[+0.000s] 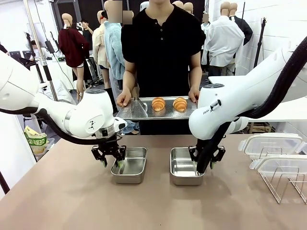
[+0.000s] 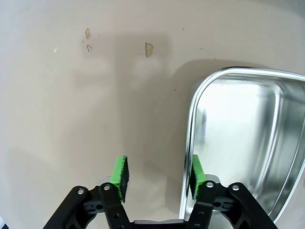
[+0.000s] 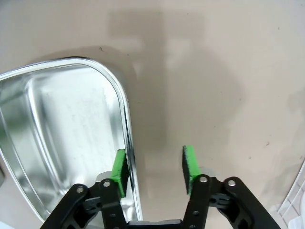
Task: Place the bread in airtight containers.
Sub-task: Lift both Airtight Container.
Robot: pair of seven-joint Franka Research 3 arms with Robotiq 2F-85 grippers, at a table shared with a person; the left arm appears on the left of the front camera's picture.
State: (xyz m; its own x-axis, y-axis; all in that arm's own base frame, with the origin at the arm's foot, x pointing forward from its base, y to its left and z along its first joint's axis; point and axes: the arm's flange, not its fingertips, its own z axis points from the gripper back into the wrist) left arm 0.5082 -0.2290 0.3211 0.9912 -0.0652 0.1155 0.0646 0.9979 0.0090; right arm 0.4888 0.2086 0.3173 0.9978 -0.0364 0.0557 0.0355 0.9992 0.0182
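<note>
On the person's tray (image 1: 129,113), the croissants (image 1: 159,104) look light and crushable, wanting gentle mid-body pinches, while the left pincer (image 1: 109,156) and right pincer (image 1: 205,162) gape open astride the steel tins' (image 1: 132,168) walls.

Front overview; wrist close-ups over containers (image 2: 257,138) (image 3: 66,124)

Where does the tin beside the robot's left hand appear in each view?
Front view: lower centre-left, the left tin under the left hand.
Left wrist view: right side, rim between the green pads.
Right wrist view: the steel at left is the right tin, by the right hand.
Shared landmark: the beige table.
</note>
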